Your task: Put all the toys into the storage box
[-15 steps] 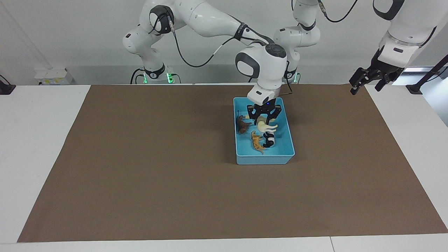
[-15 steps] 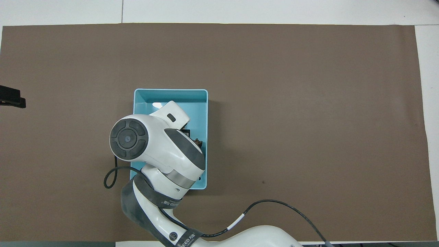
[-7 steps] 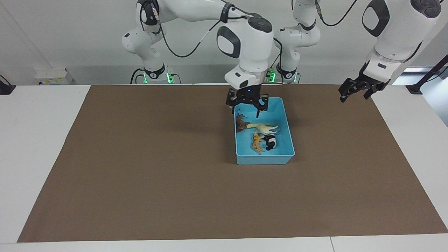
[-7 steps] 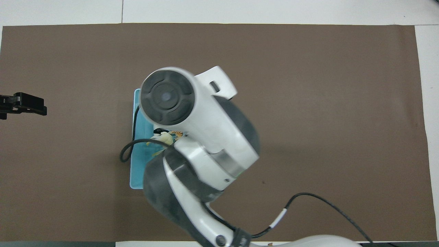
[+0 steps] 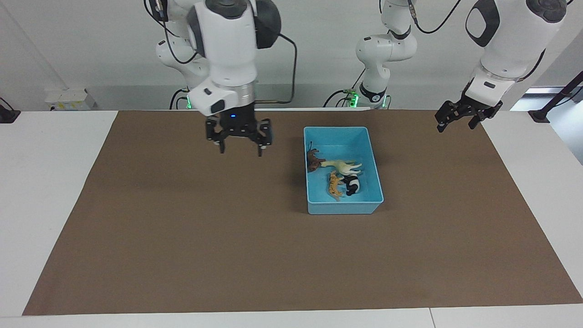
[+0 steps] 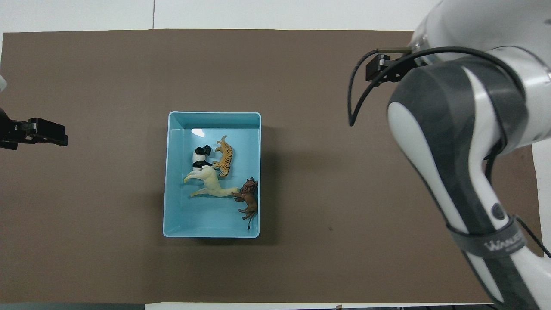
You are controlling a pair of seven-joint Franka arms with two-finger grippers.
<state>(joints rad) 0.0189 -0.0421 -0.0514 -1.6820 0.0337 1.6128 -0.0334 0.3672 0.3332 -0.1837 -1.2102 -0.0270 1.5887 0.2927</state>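
Note:
The light blue storage box point(image 5: 345, 208) stands on the brown mat, toward the left arm's end of the table, and also shows in the overhead view point(image 6: 172, 206). All of the toys lie in it: the tiger point(image 5: 334, 184) point(image 6: 224, 157), the horse point(image 5: 344, 166) point(image 6: 213, 185), the lion point(image 5: 313, 160) point(image 6: 249, 198) and the panda point(image 5: 351, 184) point(image 6: 199, 157). My right gripper point(image 5: 240, 151) is open and empty, raised over bare mat beside the box. My left gripper point(image 5: 454, 126) is open and empty, raised over the mat's edge at the left arm's end.
The brown mat point(image 5: 182, 228) covers most of the white table point(image 5: 54, 182). In the overhead view the right arm point(image 6: 465, 142) covers the mat at its own end.
My right gripper has let go of the horse in the box, risen out of it and swung toward its own end of the table. My left gripper has shifted slightly.

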